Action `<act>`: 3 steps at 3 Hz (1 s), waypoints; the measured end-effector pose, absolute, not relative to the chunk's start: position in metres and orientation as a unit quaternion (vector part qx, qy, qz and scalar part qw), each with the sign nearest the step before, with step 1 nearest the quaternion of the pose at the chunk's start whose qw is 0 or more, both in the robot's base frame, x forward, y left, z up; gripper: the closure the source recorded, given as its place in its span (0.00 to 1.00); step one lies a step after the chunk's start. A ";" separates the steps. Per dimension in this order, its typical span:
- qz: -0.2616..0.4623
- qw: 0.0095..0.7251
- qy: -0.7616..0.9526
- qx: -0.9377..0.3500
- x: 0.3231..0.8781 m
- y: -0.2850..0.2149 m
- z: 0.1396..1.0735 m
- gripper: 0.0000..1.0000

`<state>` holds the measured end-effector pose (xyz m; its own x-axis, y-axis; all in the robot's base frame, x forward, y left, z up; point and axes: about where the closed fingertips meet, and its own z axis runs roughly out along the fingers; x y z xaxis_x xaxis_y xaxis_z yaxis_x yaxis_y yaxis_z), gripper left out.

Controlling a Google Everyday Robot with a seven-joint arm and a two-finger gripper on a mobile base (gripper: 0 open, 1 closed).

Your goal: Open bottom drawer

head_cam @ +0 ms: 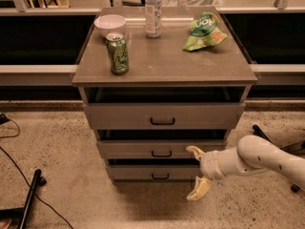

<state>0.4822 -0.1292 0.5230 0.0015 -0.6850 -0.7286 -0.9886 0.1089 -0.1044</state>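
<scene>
- The white arm (267, 159) comes in low from the right side of the view and reaches leftward toward the front of the cabinet (90, 116), well below the tabletop (162, 63) and just beneath its front-right corner.
- The gripper (197, 171) points left, its two pale fingers (194, 151) spread wide apart, one above the other, holding nothing.
- The upper finger lies at the lower right of the middle drawer (128, 149); the lower finger hangs over the speckled floor (66, 151), below the cabinet's base.
- The bottom drawer (136, 172) is the lowest of the three fronts, below the tabletop's front edge, with a dark gap above it.
- The right end of its front lies in the opening between the fingers. Whether either finger touches it cannot be told.
- Its small black pull (160, 176) sits at the middle of the front, to the left of the gripper and apart from it.
- On the tabletop, a green can (117, 53) stands near the left edge, a white bowl (110, 24) sits toward the far-left corner, a clear bottle (153, 6) stands at the far edge, and a green bag (205, 32) lies toward the far-right corner.
</scene>
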 end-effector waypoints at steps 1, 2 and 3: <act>0.231 0.329 0.668 -0.626 0.482 -0.129 0.523 0.00; 0.220 0.278 0.693 -0.627 0.504 -0.152 0.449 0.00; 0.212 0.243 0.709 -0.627 0.508 -0.180 0.359 0.00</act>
